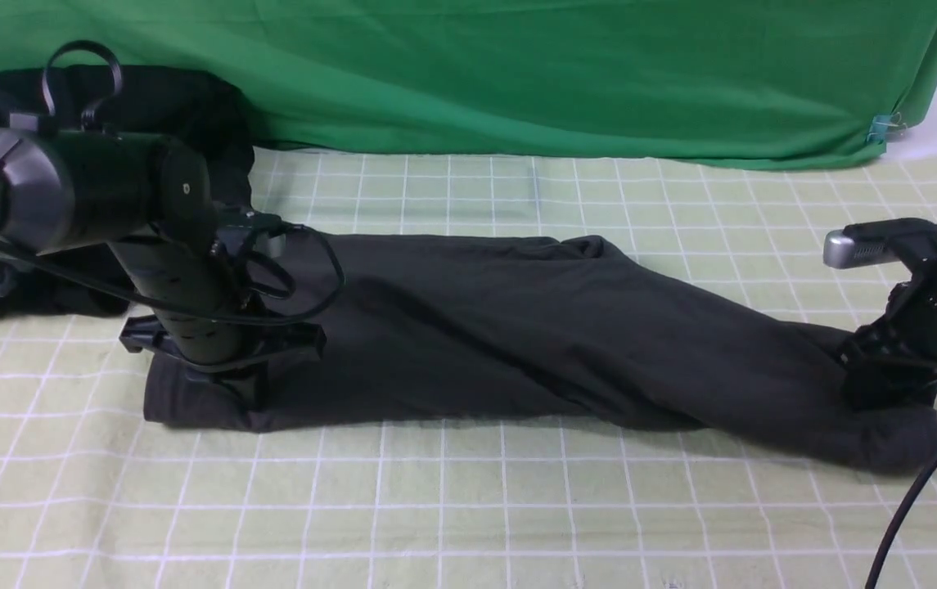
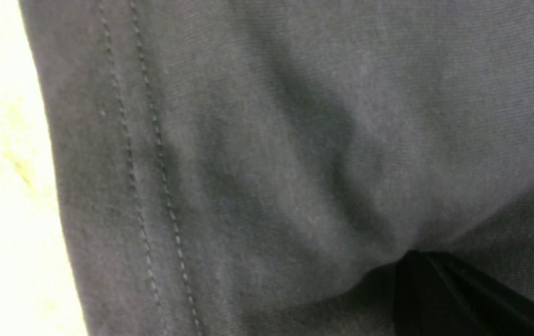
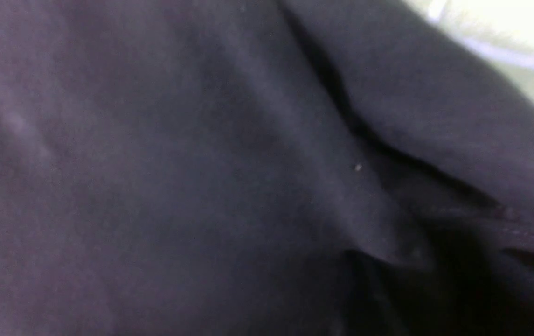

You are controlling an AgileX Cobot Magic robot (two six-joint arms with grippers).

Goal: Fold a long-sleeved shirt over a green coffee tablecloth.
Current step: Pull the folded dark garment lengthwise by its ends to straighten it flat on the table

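The long-sleeved shirt point(image 1: 517, 327) lies as a long dark charcoal band across the green coffee tablecloth point(image 1: 468, 507), its right end slanting toward me. My left gripper point(image 1: 251, 393) points down onto the shirt's left end. In the left wrist view the hemmed cloth point(image 2: 271, 140) puckers toward the black, shut fingertips point(image 2: 416, 266), which pinch it. My right gripper point(image 1: 877, 393) sits low on the shirt's right end. Dark folds of shirt point(image 3: 155, 163) fill most of the right wrist view, so its jaws are hidden.
A plain vivid green backdrop point(image 1: 517, 74) hangs along the far edge, held by a clip point(image 1: 881, 127). Blacker garments point(image 1: 173, 106) are piled at the back left behind my left arm. A black cable point(image 1: 918, 491) runs down at the near right.
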